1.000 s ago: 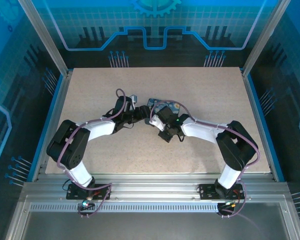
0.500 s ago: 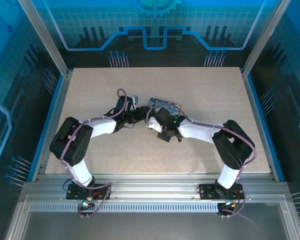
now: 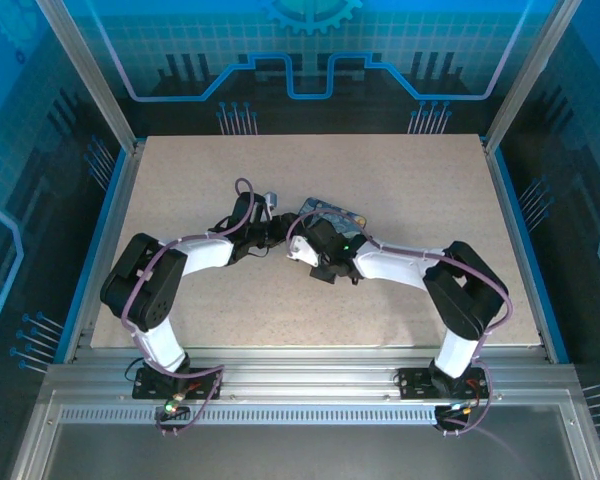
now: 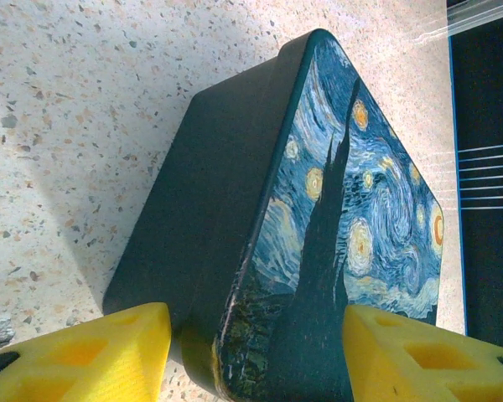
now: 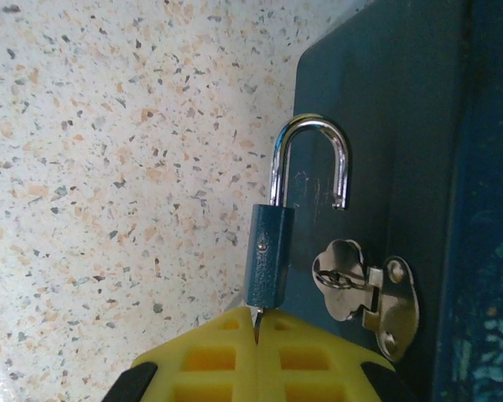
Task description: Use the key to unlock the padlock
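From above, both arms meet mid-tabletop (image 3: pixel 420 180) at the Starry Night box (image 3: pixel 332 211). The left claw (image 3: pixel 276 228) comes at it from the left and the right claw (image 3: pixel 302 243) from the near side. There is bare surface all round, and the frame rails are well apart.

Left wrist: the yellow fingers (image 4: pixel 92 356) stand open on either side of the box's corner — not clamped on it.

Right wrist: the fingers (image 5: pixel 235 364) are pinched closed on the key (image 5: pixel 256 316). Its blade sits in the blue padlock (image 5: pixel 268 251), just beside the box's hasp (image 5: pixel 377 301). The shackle (image 5: pixel 310 138) shows one leg free, so the lock looks sprung. The sound move, I judge, is to hold the key square in the body and draw the padlock toward the open speckled side — away from the box wall, where the shackle tip could catch.
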